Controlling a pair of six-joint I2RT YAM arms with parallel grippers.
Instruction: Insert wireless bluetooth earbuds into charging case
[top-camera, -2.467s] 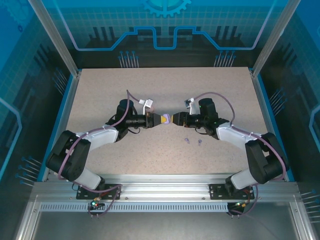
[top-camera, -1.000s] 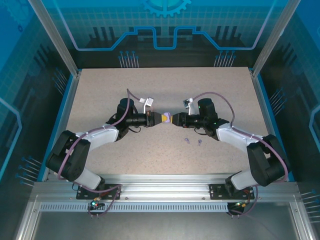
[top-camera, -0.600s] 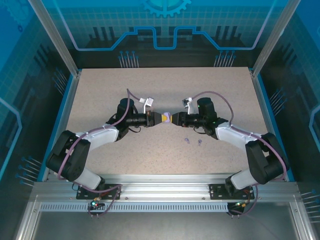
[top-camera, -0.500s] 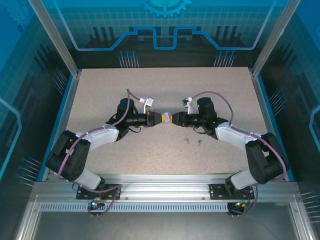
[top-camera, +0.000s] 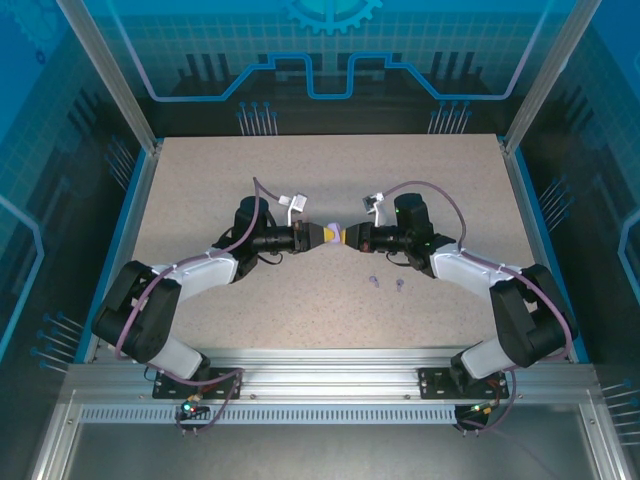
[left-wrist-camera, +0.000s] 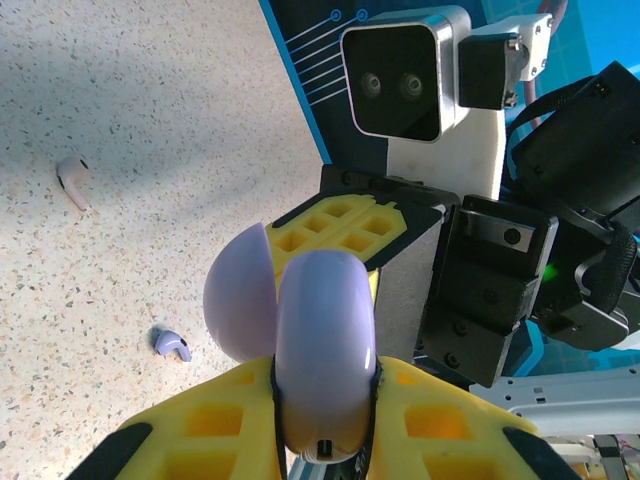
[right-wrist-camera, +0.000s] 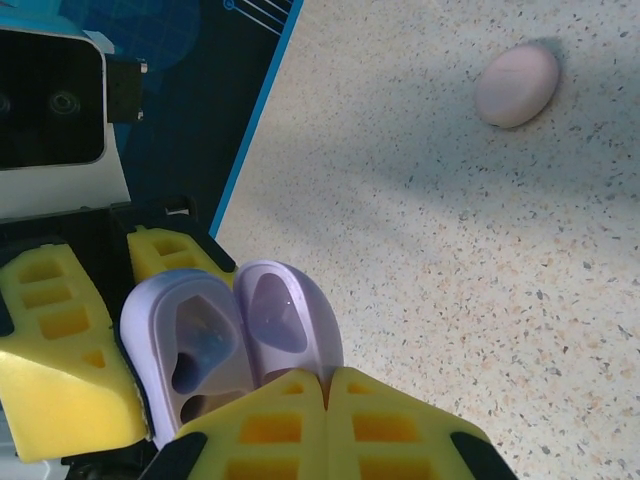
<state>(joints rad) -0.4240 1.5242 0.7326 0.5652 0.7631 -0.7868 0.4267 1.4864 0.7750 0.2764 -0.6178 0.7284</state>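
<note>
From the top, the two arms meet nose to nose at the middle of the speckled table (top-camera: 200, 180), with blue walls around it. The purple case (left-wrist-camera: 325, 330) hangs above the table between the two sets of fingers. It stands open, its lid (left-wrist-camera: 238, 305) swung out at 10 o'clock of the base in the left wrist view.

Two buds lie loose on the table at about 4 o'clock of the case, well apart from it. In the left wrist view the pink bud (left-wrist-camera: 72, 182) is at 10 o'clock and the purple bud (left-wrist-camera: 172, 345) at 8 o'clock. They lie apart from each other, and nothing lies between them and the case. A closed pink case (right-wrist-camera: 517, 85) rests on the table at 1 o'clock in the right wrist view.

The left gripper (left-wrist-camera: 325, 385) is clamped on the case's base, one yellow finger on each side. The right gripper (right-wrist-camera: 325, 385) has its fingers pressed together, with the tips right at the lid's edge. Whether they pinch the lid I cannot tell. The base's two hollows face the right wrist camera.
</note>
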